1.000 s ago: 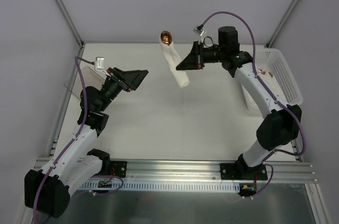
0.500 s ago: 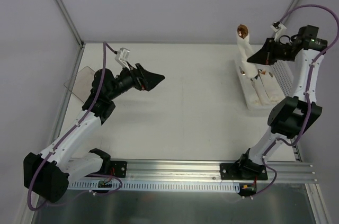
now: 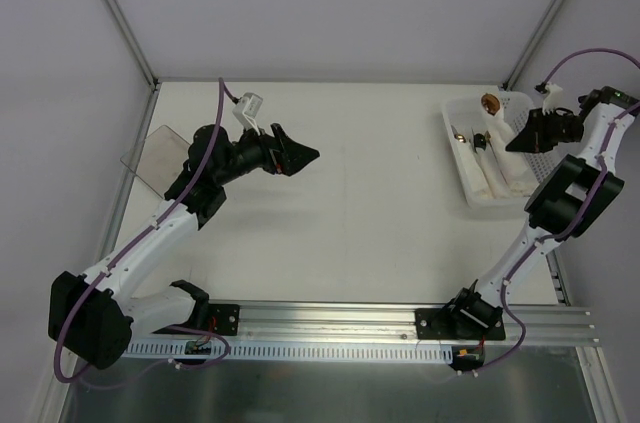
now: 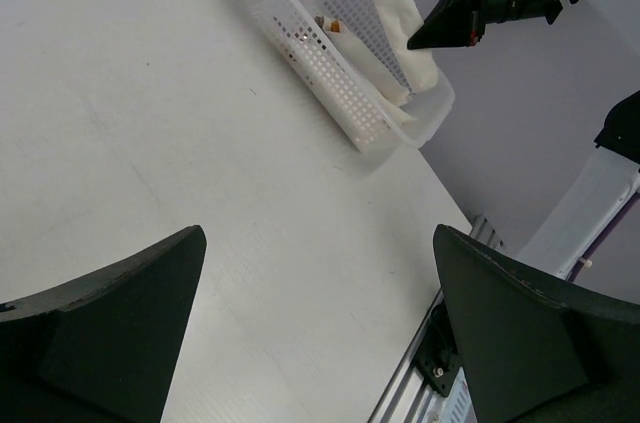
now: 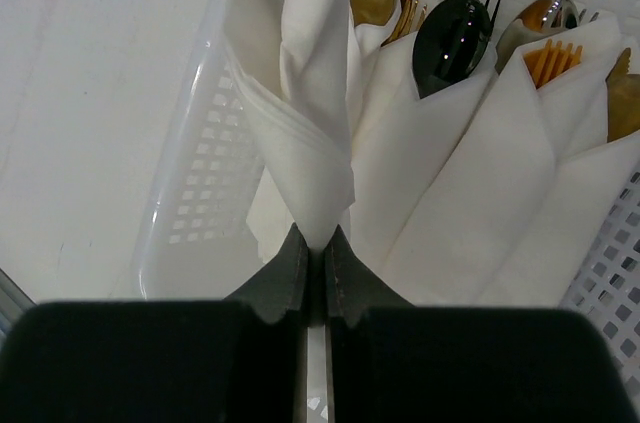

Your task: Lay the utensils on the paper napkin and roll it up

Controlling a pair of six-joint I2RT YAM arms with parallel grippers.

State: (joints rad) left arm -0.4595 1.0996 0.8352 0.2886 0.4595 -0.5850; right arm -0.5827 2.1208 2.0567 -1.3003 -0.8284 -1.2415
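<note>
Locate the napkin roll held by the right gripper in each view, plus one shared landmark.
Top external: far right, the napkin roll stands at the basket's far end.
Left wrist: top edge, right of centre, at the right gripper.
Right wrist: centre, pinched between shut fingers.
Shared landmark: the white perforated basket, seen in all three.

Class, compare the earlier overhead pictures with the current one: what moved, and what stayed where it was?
The right gripper, shut on the rolled napkin, carried it rightward from the middle and lowered it into the white basket, beside other rolls. The left gripper, open, swung toward the centre. The basket and the clear tray stayed put.
</note>
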